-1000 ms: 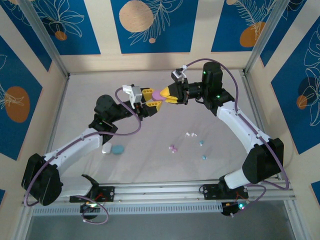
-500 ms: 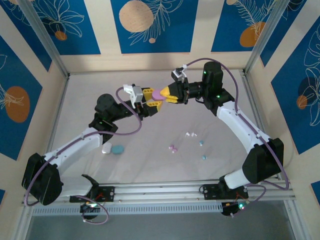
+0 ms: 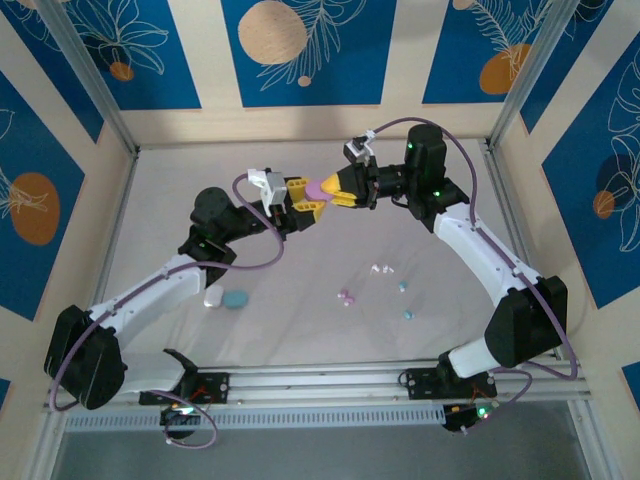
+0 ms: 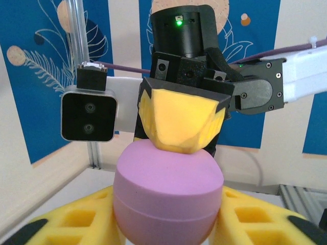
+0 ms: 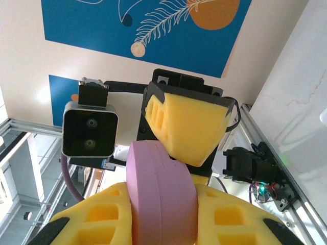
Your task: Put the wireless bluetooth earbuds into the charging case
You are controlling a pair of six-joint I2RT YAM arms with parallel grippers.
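Note:
A closed pink charging case (image 3: 317,189) hangs in the air above the far middle of the table, held from both sides. My left gripper (image 3: 308,203) is shut on it, the yellow fingers (image 4: 66,224) pressing both flanks of the case (image 4: 168,189). My right gripper (image 3: 333,190) is also shut on the case (image 5: 161,199), with one of its fingers (image 4: 181,120) across the top. The earbuds lie loose on the table: a white pair (image 3: 380,268), a pink pair (image 3: 346,296) and two teal ones (image 3: 404,286) (image 3: 409,314).
A teal case (image 3: 236,299) and a white case (image 3: 212,297) lie side by side near the left arm's forearm. An aluminium rail (image 3: 330,380) runs along the near edge, and frame posts stand at the back corners.
The left gripper's fingers have drawn in a little onto the pink case. Both arms and the case have stayed almost where they were.

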